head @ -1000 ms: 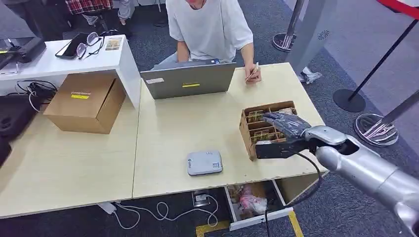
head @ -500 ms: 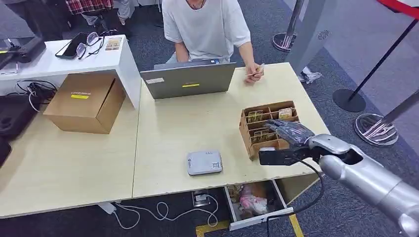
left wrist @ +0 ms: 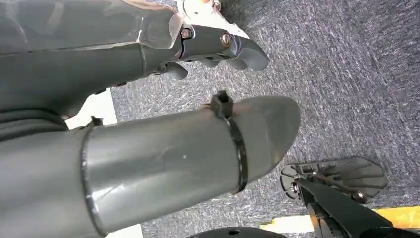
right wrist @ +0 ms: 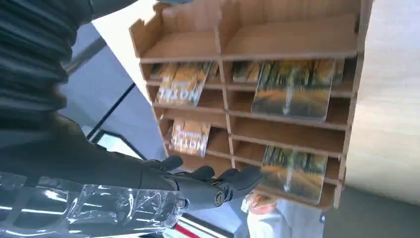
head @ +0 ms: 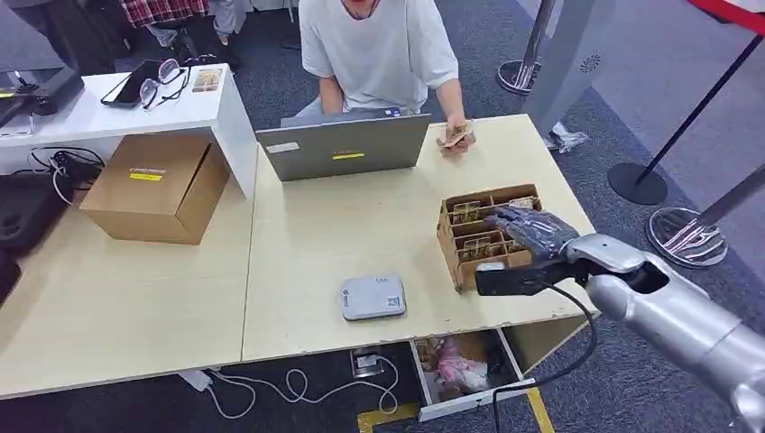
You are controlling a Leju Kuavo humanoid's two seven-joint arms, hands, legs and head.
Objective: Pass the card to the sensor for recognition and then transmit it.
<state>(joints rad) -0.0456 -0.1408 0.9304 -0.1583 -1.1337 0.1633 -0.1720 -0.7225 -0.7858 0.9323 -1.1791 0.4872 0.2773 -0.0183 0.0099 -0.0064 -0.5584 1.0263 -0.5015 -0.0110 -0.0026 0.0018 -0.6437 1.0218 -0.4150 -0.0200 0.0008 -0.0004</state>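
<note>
From high on the body we look forward and down over the desk [head: 361, 225]. Our right wrist camera sits close behind the right hand [right wrist: 198, 191], facing the card rack [right wrist: 277, 99] at the desk's right edge, which the head view shares. Our left wrist camera faces the carpeted floor [left wrist: 346, 74].

Even, bright overhead light fills the head view; the pale bench [head: 361, 225] shows soft, short shadows and no harsh glare. That view is sharp. The right wrist view is softly blurred, the cards' print smeared, with glints on clear wrap near the robot hand [right wrist: 208, 188]. The left wrist view is dimmer, its close grey covers out of focus.
</note>
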